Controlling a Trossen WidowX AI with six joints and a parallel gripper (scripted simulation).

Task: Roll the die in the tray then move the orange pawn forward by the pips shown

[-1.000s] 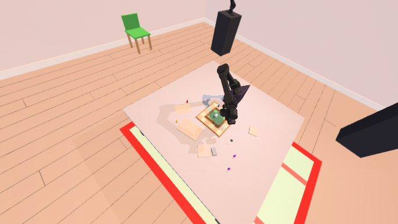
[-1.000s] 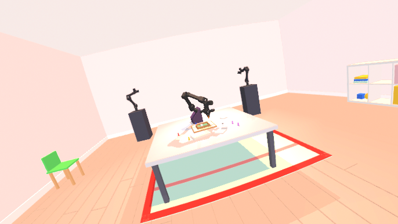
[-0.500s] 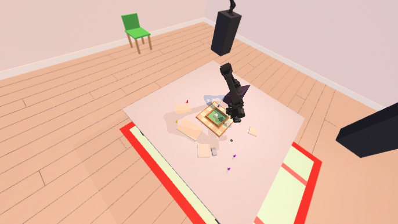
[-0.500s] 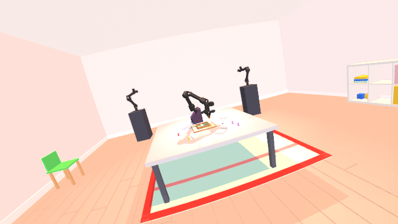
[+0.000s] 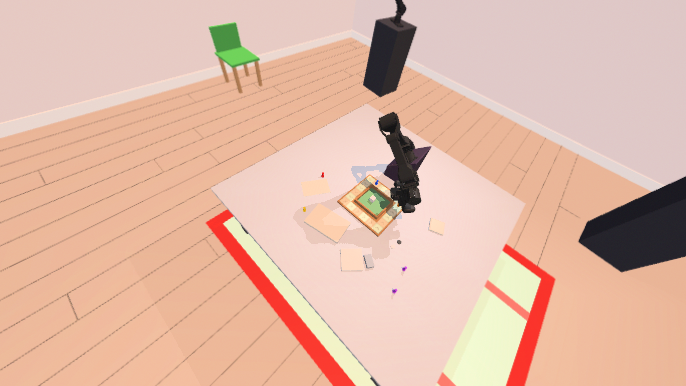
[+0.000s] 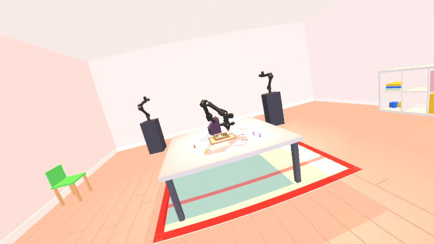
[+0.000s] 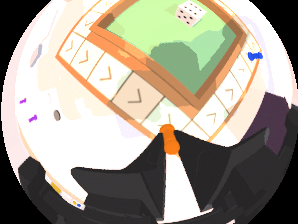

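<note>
With the die (image 7: 188, 12) already resting in the green tray (image 7: 133, 26), the gripper (image 7: 170, 141) is clamped on the orange pawn (image 7: 170, 137) above the arrowed track (pips visible), so a miscounted square could misplace it.

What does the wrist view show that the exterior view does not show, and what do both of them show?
Only the wrist view shows the gripper shut on the orange pawn over the board's arrow squares, and the pips on the die. Only the exterior view shows the table's legs, the rug and the green chair. Both show the board and its green tray.
</note>
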